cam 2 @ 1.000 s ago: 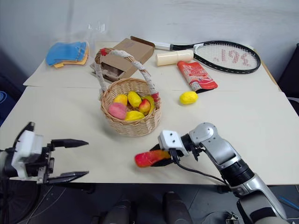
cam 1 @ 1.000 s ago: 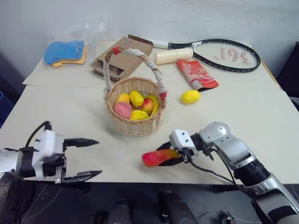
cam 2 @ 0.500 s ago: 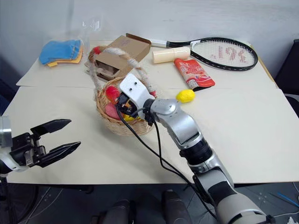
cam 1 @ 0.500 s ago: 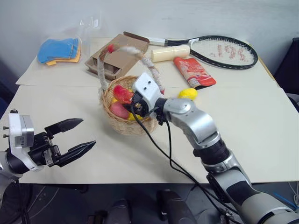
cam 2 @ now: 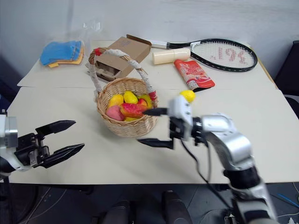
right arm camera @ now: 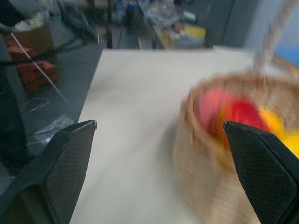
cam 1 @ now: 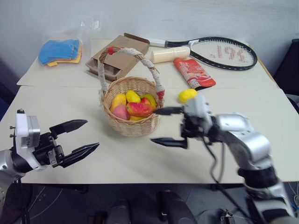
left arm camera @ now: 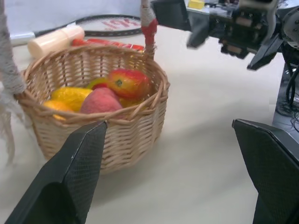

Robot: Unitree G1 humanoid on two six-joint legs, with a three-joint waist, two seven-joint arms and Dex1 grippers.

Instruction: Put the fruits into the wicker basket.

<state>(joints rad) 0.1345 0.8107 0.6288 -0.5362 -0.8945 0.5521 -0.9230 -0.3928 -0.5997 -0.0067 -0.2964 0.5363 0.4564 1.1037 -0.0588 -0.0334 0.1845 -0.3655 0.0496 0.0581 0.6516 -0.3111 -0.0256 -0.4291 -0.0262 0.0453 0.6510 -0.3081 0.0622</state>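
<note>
The wicker basket point(cam 1: 134, 128) stands mid-table, its arched handle upright. Inside lie several fruits: a red-and-yellow mango point(cam 1: 139, 109) on top, a pink peach point(cam 1: 121, 112) and yellow ones point(cam 1: 132, 96). One yellow lemon point(cam 1: 187, 94) lies on the table to the basket's right. My right gripper point(cam 1: 164, 126) hangs just right of the basket, pointing at it, open and empty. Left of the basket and nearer the front edge, my left gripper point(cam 1: 89, 135) is open and empty too. The left wrist view shows the basket point(left arm camera: 140, 116) close ahead, with the mango point(left arm camera: 128, 83) and peach point(left arm camera: 100, 100).
At the back lie a tennis racket point(cam 1: 219, 51), a cream cylinder point(cam 1: 170, 54), a red foil packet point(cam 1: 196, 73), a brown cardboard box point(cam 1: 119, 58) behind the basket, and blue cloths point(cam 1: 58, 50) at the far left.
My right gripper carried the mango from the table's front to the basket, let it go inside, and drew back to the right, now open. The left gripper stayed open but rose a little and turned.
</note>
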